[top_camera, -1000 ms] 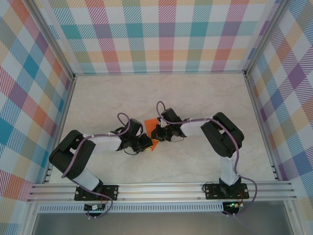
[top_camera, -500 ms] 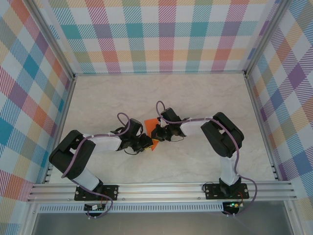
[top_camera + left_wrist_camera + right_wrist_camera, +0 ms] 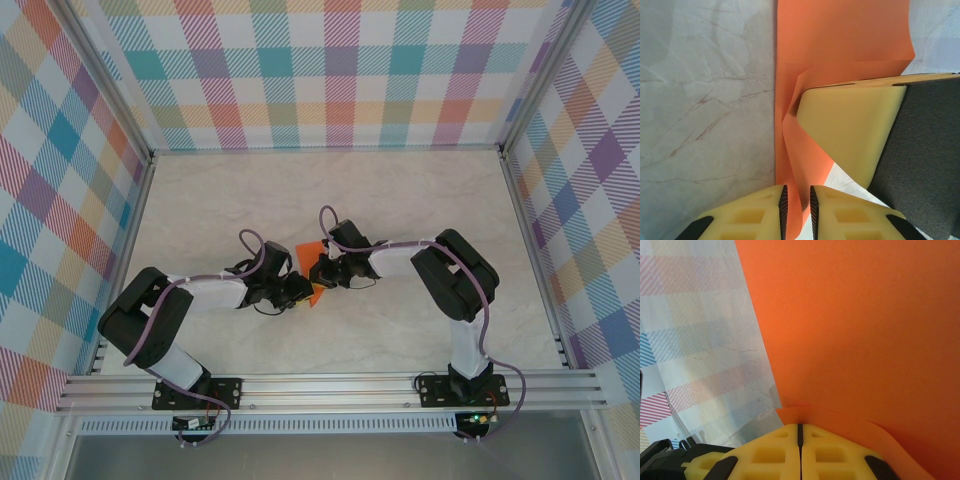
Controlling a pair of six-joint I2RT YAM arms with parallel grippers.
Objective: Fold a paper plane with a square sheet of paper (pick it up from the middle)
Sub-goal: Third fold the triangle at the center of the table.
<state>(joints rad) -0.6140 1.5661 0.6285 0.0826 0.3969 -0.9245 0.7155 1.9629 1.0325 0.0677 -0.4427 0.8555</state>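
1. The square sheet of paper (image 3: 840,45) is sitting close to the middle of the table (image 3: 200,200), a little toward 9 o'clock of centre in the top view. It is lying between the two arms' tips, with orange showing at 12 o'clock and at 6 o'clock of where they meet.
2. The left gripper (image 3: 796,205) is reaching in from the sheet's 8 o'clock side. In the left wrist view its yellow jaws are standing almost together. A raised fold of the orange paper is running up between them, but the gripper is not yet pinching the sheet.
3. The right gripper (image 3: 800,432) is coming in from the sheet's 3 o'clock side. In the right wrist view its jaws are pressing fully together. A small lip of orange paper is poking out at the seam, so it is clamping the sheet's edge.
4. In the left wrist view, one of the right gripper's fingers (image 3: 850,130), yellow with a dark back, is lying on the paper at 3 o'clock of the fold. The sheet is creasing around its tip.
5. The rest of the sheet is spreading toward 12 o'clock in both wrist views, flat and unmarked. Pale marbled tabletop is showing at its 9 o'clock side.
6. Plaid walls (image 3: 340,70) are enclosing the table at 9, 12 and 3 o'clock.
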